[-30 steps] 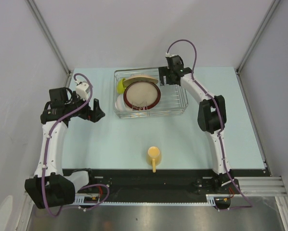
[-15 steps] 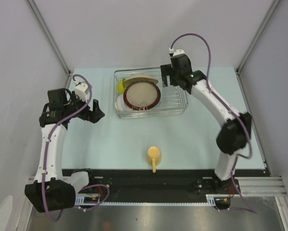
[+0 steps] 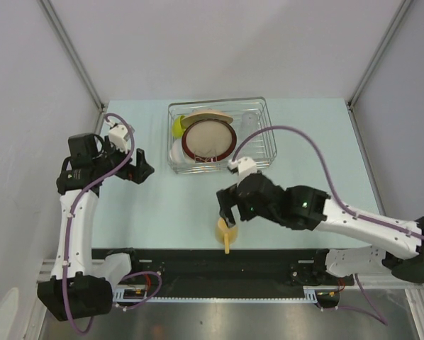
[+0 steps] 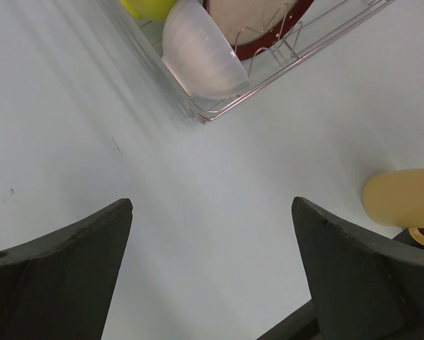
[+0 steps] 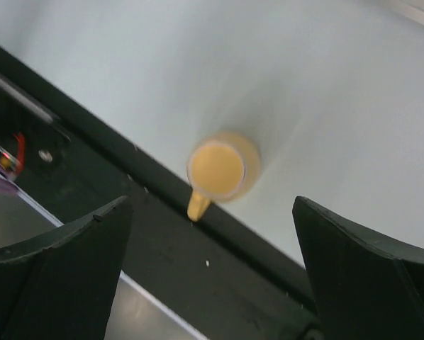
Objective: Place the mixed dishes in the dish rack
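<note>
The silver wire dish rack (image 3: 270,151) stands at the back middle of the table. In it the tan plate with a red-brown rim (image 3: 209,139) leans upright, with the lime-green bowl (image 3: 178,126) and the white bowl (image 3: 174,151) at its left end and the clear glass (image 3: 249,120) at the back right. The yellow mug (image 3: 227,227) stands upright near the front edge, handle toward me. My right gripper (image 3: 228,212) is open and hovers over the mug (image 5: 222,168). My left gripper (image 3: 140,164) is open and empty, left of the rack (image 4: 297,49) and apart from it.
A tan curved dish (image 3: 210,114) lies behind the plate in the rack. The black front rail (image 3: 198,253) runs just beyond the mug's handle. The left wrist view shows the white bowl (image 4: 201,60) and the mug (image 4: 400,198).
My right arm has swung from the rack's back right corner down to the front edge, over the yellow mug. The glass now shows in the rack. The left arm has barely moved.
</note>
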Motion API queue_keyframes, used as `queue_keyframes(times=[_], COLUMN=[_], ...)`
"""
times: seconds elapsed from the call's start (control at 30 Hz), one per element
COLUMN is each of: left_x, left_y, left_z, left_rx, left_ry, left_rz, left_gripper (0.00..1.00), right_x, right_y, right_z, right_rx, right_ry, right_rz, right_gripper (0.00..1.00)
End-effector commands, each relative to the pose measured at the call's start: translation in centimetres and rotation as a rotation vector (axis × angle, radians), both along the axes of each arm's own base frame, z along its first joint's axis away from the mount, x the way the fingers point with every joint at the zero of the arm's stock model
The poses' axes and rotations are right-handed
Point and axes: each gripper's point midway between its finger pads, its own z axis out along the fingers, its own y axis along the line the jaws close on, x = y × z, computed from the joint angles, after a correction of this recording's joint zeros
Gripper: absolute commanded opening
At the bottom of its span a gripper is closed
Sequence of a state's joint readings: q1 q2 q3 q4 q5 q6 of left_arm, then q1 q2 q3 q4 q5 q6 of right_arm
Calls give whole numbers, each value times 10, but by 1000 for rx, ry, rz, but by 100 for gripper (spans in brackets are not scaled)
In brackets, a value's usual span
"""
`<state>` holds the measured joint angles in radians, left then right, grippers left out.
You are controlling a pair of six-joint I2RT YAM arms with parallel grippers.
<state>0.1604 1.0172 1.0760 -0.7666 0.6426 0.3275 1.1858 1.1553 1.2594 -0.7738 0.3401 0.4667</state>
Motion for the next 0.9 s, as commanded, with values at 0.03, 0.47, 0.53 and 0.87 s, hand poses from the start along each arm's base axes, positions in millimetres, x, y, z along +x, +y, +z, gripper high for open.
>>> queue_keyframes(times=[0.03,0.47,0.53,0.87], left_x=[-4,-8,-8,-6], left_y=[-2,-2,-2,-2], left_z=[10,1,0,5], left_rx=[-21,-10,-9,-8], left_ry=[-42,-30,-30,-41], left_rz=[2,-8,-8,-9], left_gripper=[100,100,100,100], right_x=[-33,-39,-34,-10], right_y=[-8,29,28,30], right_z=[-55,-107,-117,-137], right_rx=[-110,-173,-194,-174], right_ry=[121,185,200,232], right_rz=[-58,27,19,5], right_gripper=[100,100,100,100])
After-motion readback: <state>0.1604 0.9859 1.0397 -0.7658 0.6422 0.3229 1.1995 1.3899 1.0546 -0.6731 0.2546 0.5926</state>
